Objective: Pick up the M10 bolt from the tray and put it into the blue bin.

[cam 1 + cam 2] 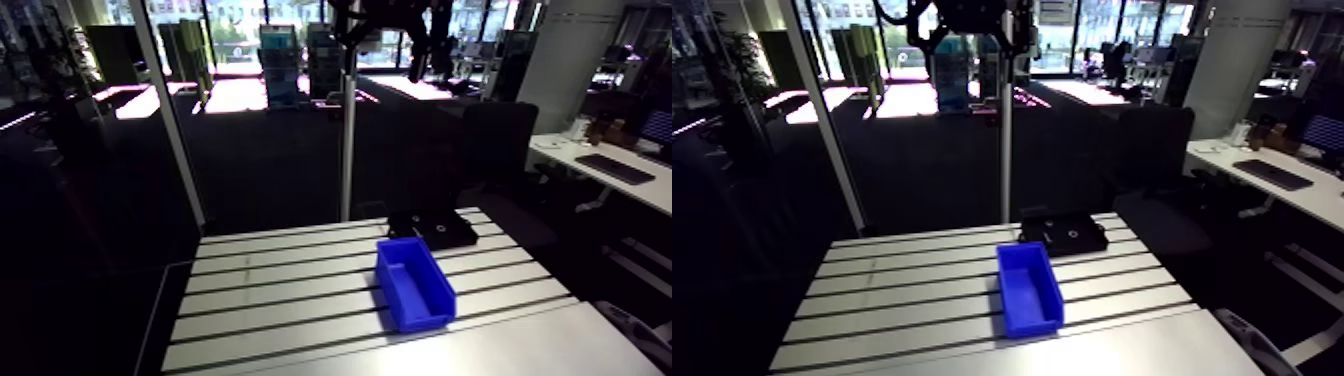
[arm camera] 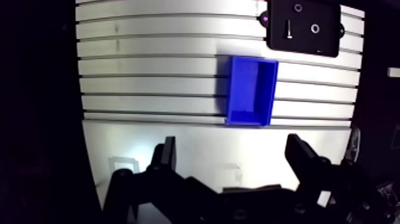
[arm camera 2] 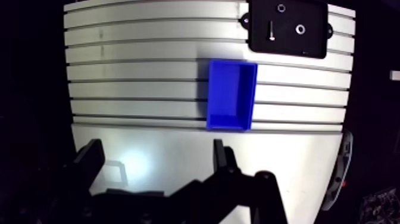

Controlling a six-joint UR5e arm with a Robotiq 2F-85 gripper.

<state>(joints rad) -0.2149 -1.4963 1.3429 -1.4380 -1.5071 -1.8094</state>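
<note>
The slotted table carries a blue bin near its middle, with a black tray just beyond it. High above, the gripper hangs spread wide, grasping nothing. The M10 bolt lies in the tray.

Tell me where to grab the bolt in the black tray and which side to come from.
Probably mid-shank, from straight above. The bolt lies flat in the black tray, its length parallel to the blue bin's long sides, so only its sides are exposed. Close the fingers across its width.
</note>
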